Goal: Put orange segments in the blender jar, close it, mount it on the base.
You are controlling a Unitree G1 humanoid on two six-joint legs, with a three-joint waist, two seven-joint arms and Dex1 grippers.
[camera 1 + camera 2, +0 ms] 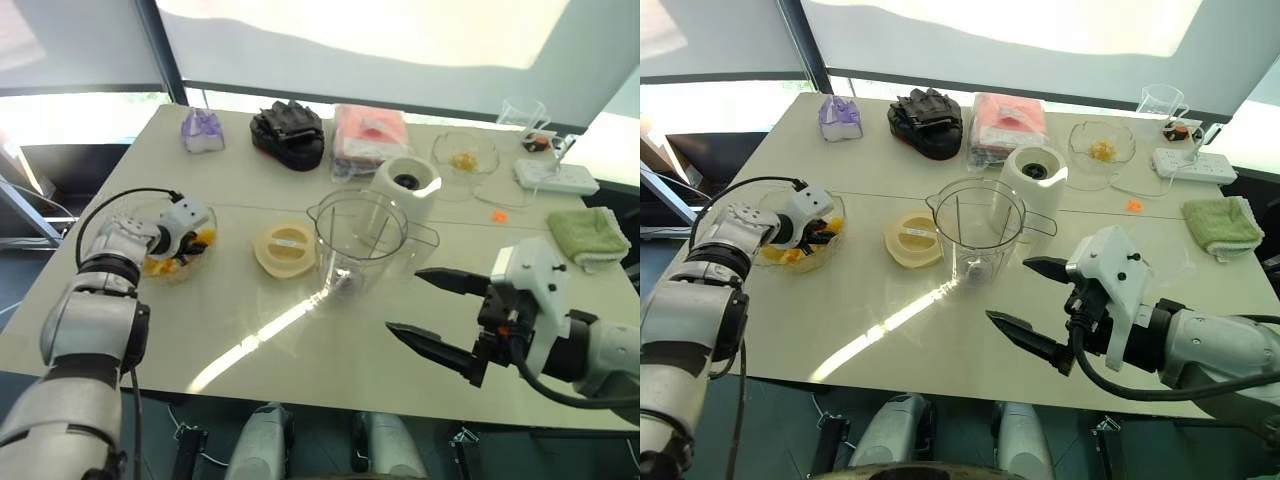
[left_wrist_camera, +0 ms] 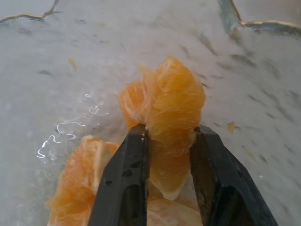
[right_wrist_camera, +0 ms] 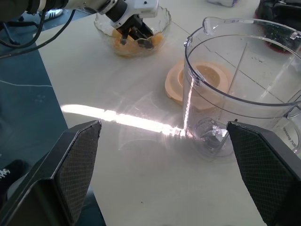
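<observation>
On the left side of the desk (image 1: 230,330) my left pincer (image 2: 169,141) is down inside the glass bowl (image 1: 205,250), and its two black fingers (image 2: 124,183) are narrow, pressed on one of the orange segments (image 2: 164,113). In the left wrist view the segment stands between the fingers with its long axis running along them, the thick end past the tips; another segment lies just beside it in the bowl.

The blender jar (image 1: 360,240) is to the right of this bowl, upright and with nothing inside except the blades. The flat cream lid (image 1: 285,250) lies between bowl and jar. So, as I judge it, the loaded pincer must travel to the right, over the lid, and arrive above the wide rim of the jar. The left arm is clearly the one for this, since it holds the fruit.

The base (image 1: 405,180) stands just behind the jar, toward the far edge.

My right pincer (image 1: 430,310) hangs wide and holds nothing, near the jar on its right, above the desk.
</observation>
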